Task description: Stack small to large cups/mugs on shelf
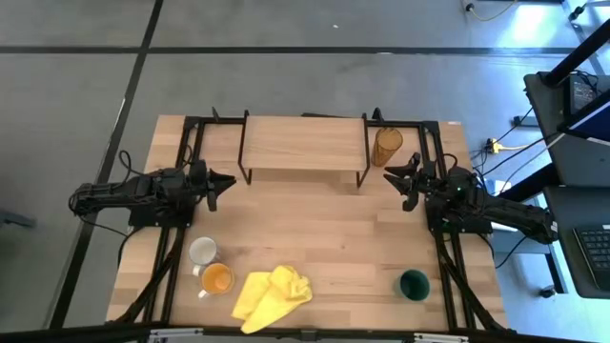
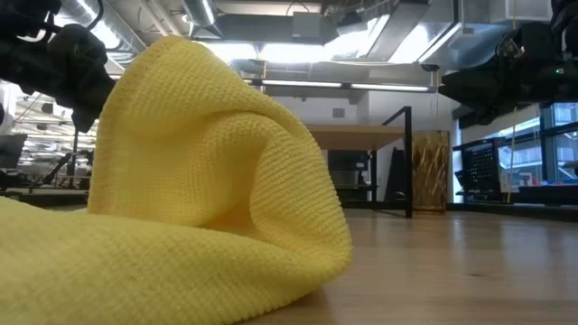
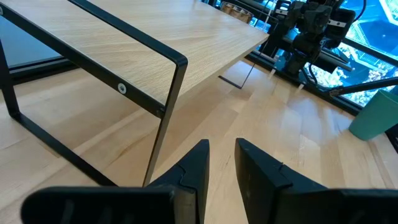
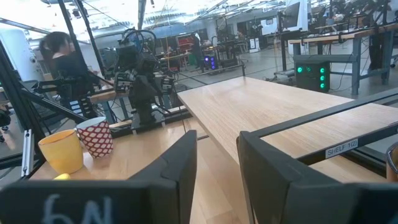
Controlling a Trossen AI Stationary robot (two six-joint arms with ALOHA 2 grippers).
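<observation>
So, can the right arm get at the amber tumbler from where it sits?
Probably yes. The right gripper is open just in front of the tumbler, which stands on the table beside the shelf; nothing lies between them, though the shelf's leg is close.
</observation>
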